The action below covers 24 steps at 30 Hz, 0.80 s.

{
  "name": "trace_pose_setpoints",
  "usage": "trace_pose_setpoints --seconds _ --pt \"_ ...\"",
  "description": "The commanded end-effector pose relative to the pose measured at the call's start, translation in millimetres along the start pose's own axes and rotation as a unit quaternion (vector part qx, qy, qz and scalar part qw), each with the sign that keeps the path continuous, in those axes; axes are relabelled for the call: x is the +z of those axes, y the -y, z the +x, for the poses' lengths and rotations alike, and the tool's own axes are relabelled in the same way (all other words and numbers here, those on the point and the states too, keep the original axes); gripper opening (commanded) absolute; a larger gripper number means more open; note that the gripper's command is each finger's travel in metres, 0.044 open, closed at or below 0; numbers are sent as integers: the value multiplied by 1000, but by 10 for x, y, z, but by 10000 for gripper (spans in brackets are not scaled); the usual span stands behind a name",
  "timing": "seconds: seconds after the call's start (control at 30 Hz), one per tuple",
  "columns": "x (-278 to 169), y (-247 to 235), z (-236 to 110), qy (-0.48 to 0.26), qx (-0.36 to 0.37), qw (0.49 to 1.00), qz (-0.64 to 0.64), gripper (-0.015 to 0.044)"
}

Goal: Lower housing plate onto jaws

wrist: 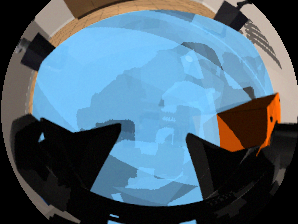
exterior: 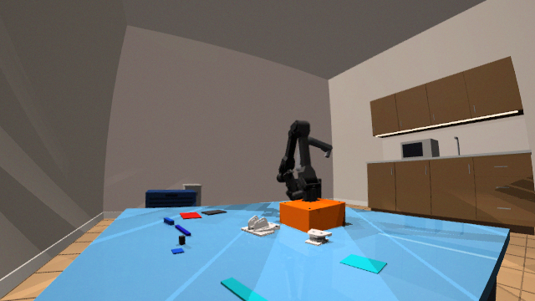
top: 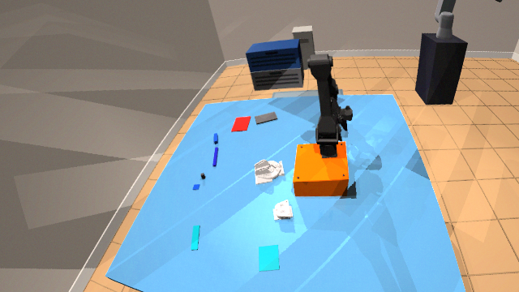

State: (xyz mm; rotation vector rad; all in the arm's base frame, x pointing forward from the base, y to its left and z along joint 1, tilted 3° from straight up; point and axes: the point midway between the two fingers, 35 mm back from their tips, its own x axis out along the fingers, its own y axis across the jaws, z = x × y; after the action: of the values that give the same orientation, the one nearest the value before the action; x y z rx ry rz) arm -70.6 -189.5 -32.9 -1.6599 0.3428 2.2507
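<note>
Your end effector (wrist: 154, 132) spread wide with nothing in its grasp, your black arm (top: 324, 97) (exterior: 304, 155) on an orange box (top: 320, 166) (exterior: 309, 214) (wrist: 247, 125), two white assemblies (top: 268, 171) (exterior: 260, 227) apart on the blue surface (top: 365, 243) (exterior: 146, 267) (wrist: 140, 65) near it, which holds your housing plate you cannot tell.

Brown cabinets (exterior: 449, 180) line a wall, seemingly beige (exterior: 351, 113).

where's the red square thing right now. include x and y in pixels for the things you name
The red sheet (top: 241, 124) (exterior: 191, 216) lies flat on the blue tabletop, right beside the dark grey slab (top: 266, 118) (exterior: 214, 212), toward the far left in the top and exterior views.
</note>
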Motion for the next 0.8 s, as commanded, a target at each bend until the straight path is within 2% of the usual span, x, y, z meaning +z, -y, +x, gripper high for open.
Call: trace_pose_setpoints --seconds 0.0,0.03,0.33,0.77 --pt "0 0 0 0 0 1000 0 426" --pt "-3 0 -1 0 0 1000 -1 440" --pt "-236 2 -88 -11 13 996 -84 440" --pt "-789 56 -342 -28 62 968 -241 440"
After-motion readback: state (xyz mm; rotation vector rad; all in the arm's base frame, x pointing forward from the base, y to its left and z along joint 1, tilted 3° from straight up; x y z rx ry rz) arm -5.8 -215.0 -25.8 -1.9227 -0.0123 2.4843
